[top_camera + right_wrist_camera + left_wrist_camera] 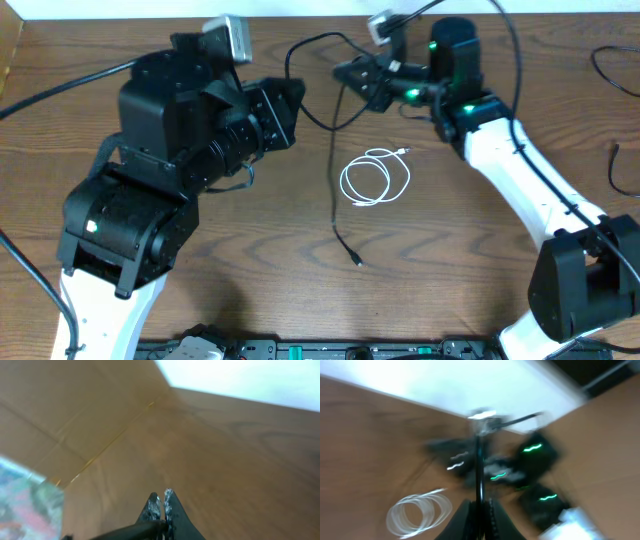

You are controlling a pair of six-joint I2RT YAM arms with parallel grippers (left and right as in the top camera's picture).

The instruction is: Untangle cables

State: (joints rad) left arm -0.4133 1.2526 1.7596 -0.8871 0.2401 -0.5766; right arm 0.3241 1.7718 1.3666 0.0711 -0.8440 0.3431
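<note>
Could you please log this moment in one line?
left gripper: letting go of black cable | right gripper: shut on same cable | white cable: coiled, ungripped

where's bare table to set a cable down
Bare wood in front, between left arm and right arm, past the loose end of the black cable. Crowded at the back: left gripper lets go of it, right gripper grips it, white cable nearby.

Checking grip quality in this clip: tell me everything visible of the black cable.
The black cable is a thin, flexible cord. Its upper part arcs between the left gripper and the right gripper, the right shut on it, the left just opening. From the right gripper it runs across the wooden table toward the near edge, ending in a small plug. It passes beside the coiled white cable, seemingly apart.
</note>
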